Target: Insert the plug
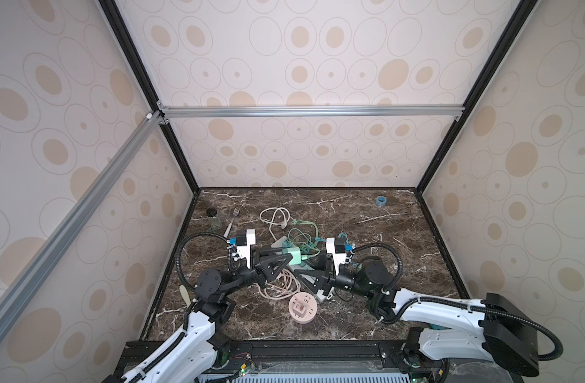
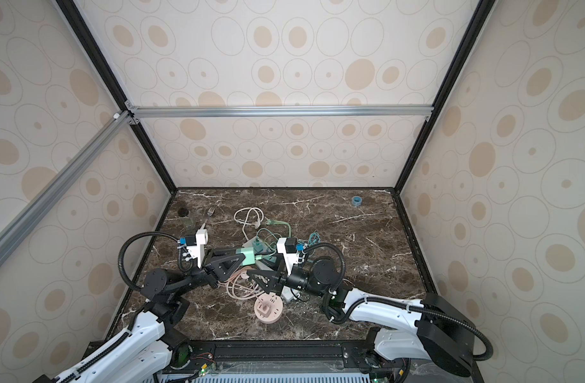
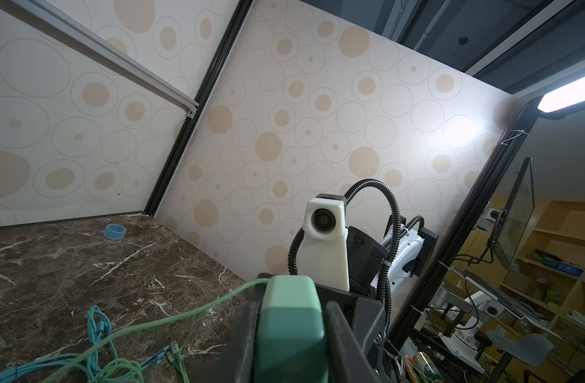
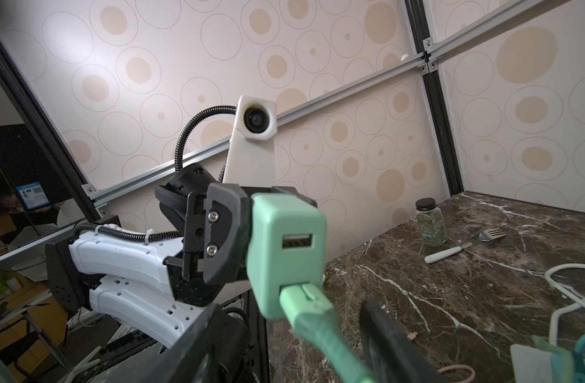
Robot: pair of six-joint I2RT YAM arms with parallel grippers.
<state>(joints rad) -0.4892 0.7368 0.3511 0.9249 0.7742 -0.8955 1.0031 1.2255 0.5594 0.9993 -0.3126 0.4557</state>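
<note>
Charger and plug joined above the middle of the counter (image 1: 367,265).
Left claw (image 3: 292,331) clamped on the green charger (image 1: 295,257); the plug (image 4: 306,295) sits in it beside the empty port (image 4: 297,241); right claw (image 4: 294,308) stands apart on either side of the plug, clear of it.

Walls (image 1: 301,59): cream panels w/ tan circles.
Rail: aluminium bar (image 1: 311,111) across back wall.
Tabletop (image 1: 367,238): dark marble, white veins.
Light: strip lamp (image 3: 570,94) outside, shelves (image 3: 563,238) beyond.
</note>
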